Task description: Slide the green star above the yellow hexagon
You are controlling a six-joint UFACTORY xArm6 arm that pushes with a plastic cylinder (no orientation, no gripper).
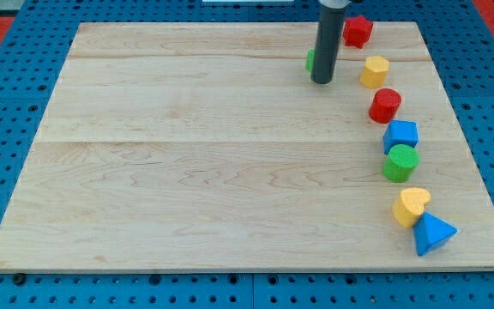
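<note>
You are looking at the green star [310, 60] near the tabletop's [187, 154] far edge, mostly hiding behind the rod, so its shape is hard making out. My tip [322, 81] is sitting just beside it, at its 4 o'clock. The yellow hexagon [373, 71] is lying at the star's 3 o'clock, the red star [358, 30] above it. Pushing seems underway; next, I judge, the tip is needing to get behind the star's 9 o'clock side. There is no hand here, so nothing is being grasped.
</note>
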